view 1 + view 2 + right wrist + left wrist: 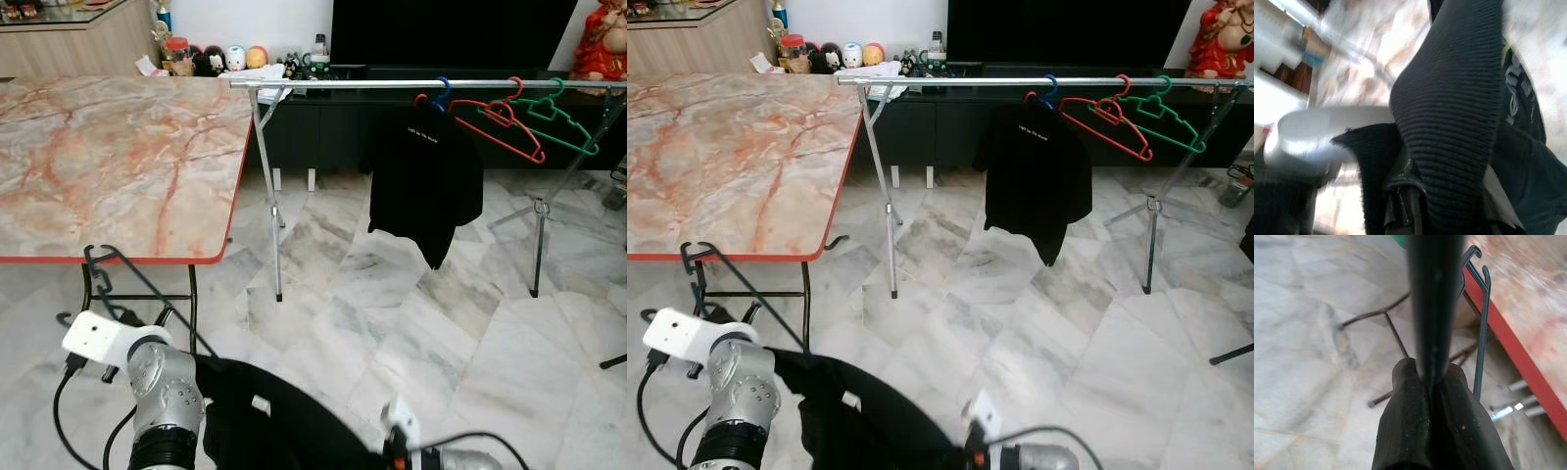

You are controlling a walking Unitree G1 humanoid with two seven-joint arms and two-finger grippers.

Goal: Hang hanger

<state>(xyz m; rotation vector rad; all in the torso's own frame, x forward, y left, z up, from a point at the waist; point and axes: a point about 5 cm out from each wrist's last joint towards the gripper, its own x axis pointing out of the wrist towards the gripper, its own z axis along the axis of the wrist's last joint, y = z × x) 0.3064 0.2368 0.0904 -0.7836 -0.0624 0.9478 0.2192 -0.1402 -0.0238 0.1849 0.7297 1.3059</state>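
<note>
Ahead, a marble table (108, 166) with a red edge stood on the robot's left, on a pale marble floor (411, 323). Beyond it a silver clothes rail (392, 85) ran left to right, carrying a black T-shirt (423, 176) on a blue hook, then a red hanger (495, 127) and a green hanger (549, 119) further right. Low in front of the robot lay a black garment (265, 421), spread between the two arms. The dark hanger (127, 284) rose from it near the table's front edge, its long axis slanting up and to the left, one shoulder end uppermost. The left gripper (1432, 382) had its fingers pressed together on the hanger's bar. The right gripper (1415, 191) had its fingers pinching the black cloth.
</note>
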